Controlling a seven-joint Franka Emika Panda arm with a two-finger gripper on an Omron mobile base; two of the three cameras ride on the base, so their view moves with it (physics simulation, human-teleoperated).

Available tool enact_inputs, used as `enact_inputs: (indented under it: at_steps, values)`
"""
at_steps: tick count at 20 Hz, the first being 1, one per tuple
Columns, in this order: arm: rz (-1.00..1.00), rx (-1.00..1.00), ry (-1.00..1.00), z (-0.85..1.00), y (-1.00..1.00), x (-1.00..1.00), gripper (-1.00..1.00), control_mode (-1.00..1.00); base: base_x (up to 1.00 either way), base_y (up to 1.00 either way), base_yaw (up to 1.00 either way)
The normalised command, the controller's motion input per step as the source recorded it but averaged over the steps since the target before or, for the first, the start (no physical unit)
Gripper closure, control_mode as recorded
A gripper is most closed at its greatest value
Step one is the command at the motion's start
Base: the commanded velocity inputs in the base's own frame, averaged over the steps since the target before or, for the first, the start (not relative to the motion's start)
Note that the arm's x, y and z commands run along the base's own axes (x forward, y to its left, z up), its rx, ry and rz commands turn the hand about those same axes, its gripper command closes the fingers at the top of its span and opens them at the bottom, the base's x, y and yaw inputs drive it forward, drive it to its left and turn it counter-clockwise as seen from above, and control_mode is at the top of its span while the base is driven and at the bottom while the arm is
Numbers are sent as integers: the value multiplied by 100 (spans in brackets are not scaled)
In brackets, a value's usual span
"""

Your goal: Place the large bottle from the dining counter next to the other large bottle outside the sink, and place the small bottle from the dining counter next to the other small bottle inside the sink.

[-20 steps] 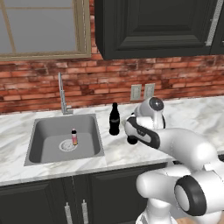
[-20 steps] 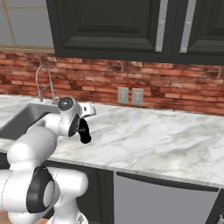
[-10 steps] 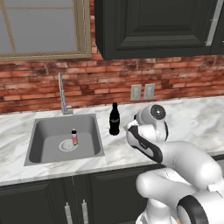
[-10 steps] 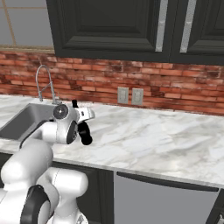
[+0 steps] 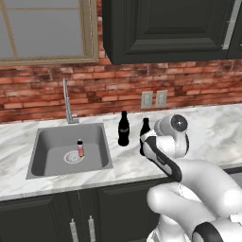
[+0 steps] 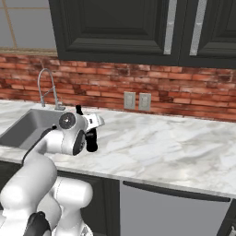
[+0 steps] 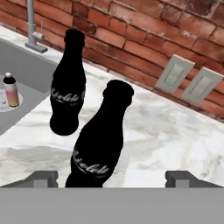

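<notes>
Hiding part of the nearer black cola-shaped large bottle (image 5: 144, 128) in the left base view, the white arm's wrist leaves its cap, neck and the left edge of its body showing above the marble worktop (image 5: 215, 125). In the right base view that bottle (image 6: 91, 140) is a dark shape tucked just behind the wrist, its upper part covered. The hand view cuts the bottle's (image 7: 100, 140) foot off at the bottom edge, so whether it stands flat on the marble cannot be read there.

The two-finger gripper (image 7: 111, 178) stands spread wide: its two grey fingertips (image 7: 43, 178) sit far apart at either side of the bottle's lower body, and a clear gap shows on each side, so they pinch nothing.

The large bottle stands on the worktop to the right of the grey steel sink (image 5: 46, 142), just beside the other large black bottle with a slim neck (image 5: 124, 128), apart from it by a narrow strip of marble. In the hand view that other bottle (image 7: 67, 83) stands behind and to the left. A small pale-capped bottle with an orange-pink body (image 5: 80, 148) stands upright inside the basin, near the round drain (image 5: 72, 156).
</notes>
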Motion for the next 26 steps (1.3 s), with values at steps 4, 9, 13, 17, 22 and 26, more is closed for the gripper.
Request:
enact_inputs:
  at_steps: [4, 9, 13, 17, 22, 26]
  values:
    - [0, 0, -13, 1, 0, -79, -100, -100, 0, 0, 0]
    - [0, 0, -9, 3, 0, -78, -100, -100, 0, 0, 0]
    - [-1, 0, 1, 0, -1, -46, -100, -100, 0, 0, 0]
    - [-4, -2, 10, 6, 0, 0, -100, -100, 0, 0, 0]
    - [-6, 0, 17, 3, 0, 0, -100, -100, 0, 0, 0]
    - [-7, 1, 20, 0, -1, -9, -100, -100, 0, 0, 0]
